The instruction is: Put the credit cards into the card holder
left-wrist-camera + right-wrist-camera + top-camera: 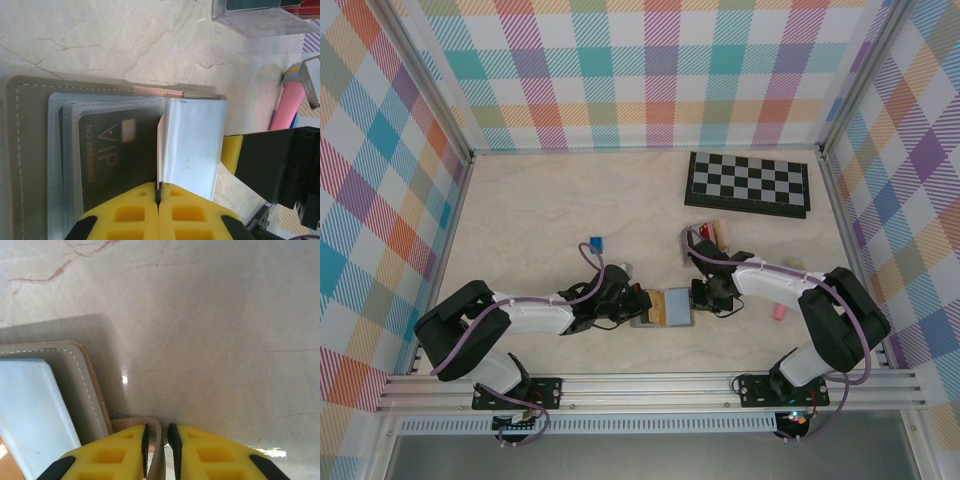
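The grey card holder (672, 308) lies open on the table between my two grippers. In the left wrist view a black credit card (120, 155) marked VIP sits in one of its clear slots. My left gripper (158, 192) is shut on the edge of an orange-gold card and holds it upright. My right gripper (159, 432) has closed round the brown closing strap of the card holder (75, 385), which stands between its pads. In the top view the left gripper (638, 300) and the right gripper (702, 298) sit at opposite sides of the holder.
A folded chessboard (748, 183) lies at the back right. A small clear rack of coloured cards (708, 238) stands just behind the right gripper. A blue block (595, 242) sits behind the left arm, and a pink object (779, 311) lies to the right.
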Action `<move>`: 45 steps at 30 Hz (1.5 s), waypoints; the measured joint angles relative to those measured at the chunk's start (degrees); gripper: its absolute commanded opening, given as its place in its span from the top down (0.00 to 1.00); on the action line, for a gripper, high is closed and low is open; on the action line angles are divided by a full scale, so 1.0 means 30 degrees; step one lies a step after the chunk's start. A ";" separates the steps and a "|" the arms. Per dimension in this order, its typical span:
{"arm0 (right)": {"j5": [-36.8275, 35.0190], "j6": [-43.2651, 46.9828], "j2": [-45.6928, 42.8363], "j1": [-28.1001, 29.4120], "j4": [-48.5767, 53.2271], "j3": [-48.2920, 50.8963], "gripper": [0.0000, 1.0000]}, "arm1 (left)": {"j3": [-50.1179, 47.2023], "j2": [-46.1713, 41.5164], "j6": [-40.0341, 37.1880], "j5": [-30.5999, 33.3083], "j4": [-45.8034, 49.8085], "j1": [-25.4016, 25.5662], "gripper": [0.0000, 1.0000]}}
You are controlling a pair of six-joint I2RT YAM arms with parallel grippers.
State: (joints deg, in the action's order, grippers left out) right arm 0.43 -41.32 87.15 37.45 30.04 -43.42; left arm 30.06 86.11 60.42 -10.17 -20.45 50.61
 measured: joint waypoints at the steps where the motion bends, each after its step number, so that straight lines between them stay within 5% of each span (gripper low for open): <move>1: 0.0015 -0.0007 0.0000 -0.0007 -0.0007 0.0000 0.81 | -0.0051 0.0000 0.0000 0.0000 -0.0160 0.0000 1.00; 24: 0.0022 -0.0073 0.0262 -0.0007 0.0211 -0.0226 0.81 | -0.1005 -0.1996 -0.0233 0.1129 -0.0765 0.0131 1.00; 39: 0.0051 -0.0073 0.0525 -0.0007 0.0488 -0.0503 0.81 | -0.0678 -0.0007 -0.0444 0.0809 -0.1683 0.0182 1.00; 45: 0.0051 -0.0073 0.0641 -0.0007 0.0656 -0.0648 0.81 | -0.0721 -0.2011 -0.0532 0.1515 -0.0576 0.0182 1.00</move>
State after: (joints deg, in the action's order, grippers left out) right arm 0.58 -41.54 89.08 37.43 32.01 -45.36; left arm 27.90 80.07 58.83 -5.63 -22.17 51.16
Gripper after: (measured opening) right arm 0.192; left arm 0.039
